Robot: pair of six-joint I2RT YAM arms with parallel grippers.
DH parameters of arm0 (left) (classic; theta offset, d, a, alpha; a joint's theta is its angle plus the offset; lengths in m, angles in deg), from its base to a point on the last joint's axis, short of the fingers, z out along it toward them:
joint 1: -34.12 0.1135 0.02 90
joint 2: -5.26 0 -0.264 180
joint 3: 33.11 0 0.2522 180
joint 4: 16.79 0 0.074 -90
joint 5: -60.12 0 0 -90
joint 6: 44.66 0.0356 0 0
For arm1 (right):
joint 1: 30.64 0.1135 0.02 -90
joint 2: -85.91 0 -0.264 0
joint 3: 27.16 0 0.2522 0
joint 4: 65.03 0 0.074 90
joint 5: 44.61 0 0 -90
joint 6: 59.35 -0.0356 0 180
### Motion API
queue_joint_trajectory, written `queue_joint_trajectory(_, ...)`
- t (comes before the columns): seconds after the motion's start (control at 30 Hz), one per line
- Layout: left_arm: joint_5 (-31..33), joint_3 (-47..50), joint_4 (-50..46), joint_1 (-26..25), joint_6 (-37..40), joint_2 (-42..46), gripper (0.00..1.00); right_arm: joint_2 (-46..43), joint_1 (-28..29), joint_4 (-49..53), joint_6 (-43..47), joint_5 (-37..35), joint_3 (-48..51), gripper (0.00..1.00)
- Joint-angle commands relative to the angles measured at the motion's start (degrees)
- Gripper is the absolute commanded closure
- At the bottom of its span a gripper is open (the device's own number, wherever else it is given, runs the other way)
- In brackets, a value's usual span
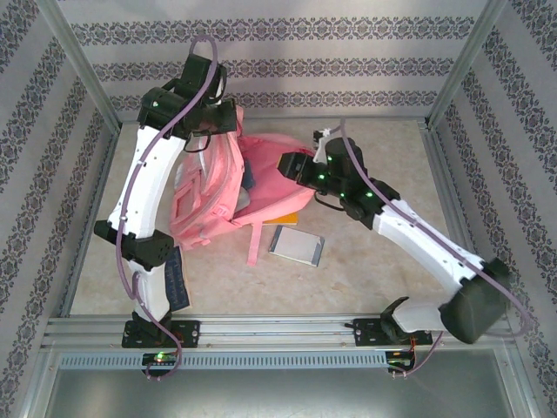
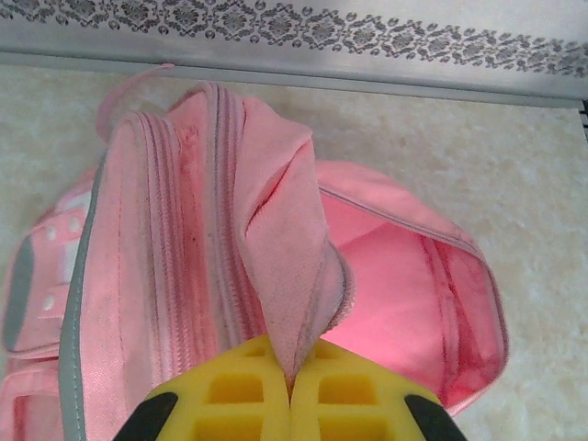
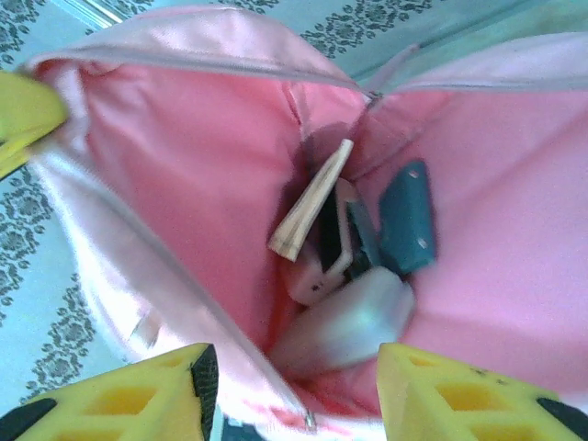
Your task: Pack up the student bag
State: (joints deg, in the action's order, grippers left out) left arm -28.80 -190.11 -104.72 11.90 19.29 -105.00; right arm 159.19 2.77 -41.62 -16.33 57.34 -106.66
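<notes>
I see the student bag point(image 1: 213, 187) lying toward the back left of the mottled beige table point(image 1: 365, 279). It is soft pink weave with grey piping. My left gripper point(image 2: 289, 390) is clamped tight on a peaked fold of fabric at the zip edge. My right gripper point(image 3: 292, 372) hangs over the bag's mouth, its waffled yellow fingers apart, gripping nothing I can make out. Against the glossy pink lining lie a rounded teal block point(image 3: 407, 219), a flat tan stick point(image 3: 310, 202) and a smooth silvery oblong point(image 3: 349, 322).
</notes>
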Motion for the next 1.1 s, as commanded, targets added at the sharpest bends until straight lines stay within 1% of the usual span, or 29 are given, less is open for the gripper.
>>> queue_joint_trajectory(0.0,-1.72,9.57,12.86,3.35,-4.45,4.15,1.0,-5.24,-2.77,9.85,1.99,0.62,3.33,0.51)
queue_joint_trajectory(0.13,-8.57,26.58,28.01,6.07,-10.44,8.66,1.0,-11.35,-3.71,15.05,3.61,2.48,8.2,0.5)
queue_joint_trajectory(0.2,-12.63,29.89,31.32,6.24,-12.27,8.05,0.98,-13.47,-3.81,17.07,4.27,3.12,10.46,0.5)
queue_joint_trajectory(0.23,-15.21,29.68,31.06,6.31,-13.12,6.66,0.95,-14.43,-3.72,18.38,4.85,3.06,11.51,0.5)
queue_joint_trajectory(0.3,-20.33,28.83,30.14,6.24,-14.44,4.43,0.89,-15.83,-3.61,20.76,6.26,2.6,12.73,0.5)
queue_joint_trajectory(0.33,-22.41,28.72,29.98,6.11,-14.43,3.98,0.83,-16.38,-3.61,21.99,7.08,2.5,13.03,0.49)
queue_joint_trajectory(0.37,-23.04,28.93,29.61,5.99,-14.03,4.07,0.75,-16.76,-3.57,23.11,7.74,2.28,13.24,0.49)
queue_joint_trajectory(0.43,-21.49,29.53,27.67,5.61,-12.22,6.15,0.59,-17.6,-3.53,25.27,8.88,1.57,13.48,0.48)
queue_joint_trajectory(0.5,-20.0,31.0,25.55,5.61,-10.75,9.4,0.46,-18.25,-3.35,26.97,9.95,0.77,13.69,0.47)
queue_joint_trajectory(0.6,-15.42,34.93,21.08,5.6,-10.35,15.58,0.35,-18.69,-3.17,29.07,11.1,-0.38,14.16,0.46)
queue_joint_trajectory(0.7,-6.77,41.53,14.51,5.59,-15.14,22.41,0.29,-18.79,-2.96,30.32,11.73,-1.52,14.63,0.46)
queue_joint_trajectory(0.8,-2.12,50.6,8.58,5.6,-20.3,29.0,0.25,-18.27,-2.16,30.3,11.66,-1.58,15.24,0.46)
queue_joint_trajectory(0.9,0.38,62.8,5.94,5.61,-25.46,37.2,0.23,-16.87,-0.38,30.34,12.08,-1.81,15.05,0.46)
queue_joint_trajectory(0.97,0.03,71.46,6.15,5.56,-28.26,42.84,0.22,-15.86,0.95,30.19,12.22,-1.78,14.71,0.45)
queue_joint_trajectory(1.07,-1.56,81.29,7.58,5.54,-29.67,46.66,0.18,-14.59,2.21,29.15,11.68,-1.08,14.67,0.44)
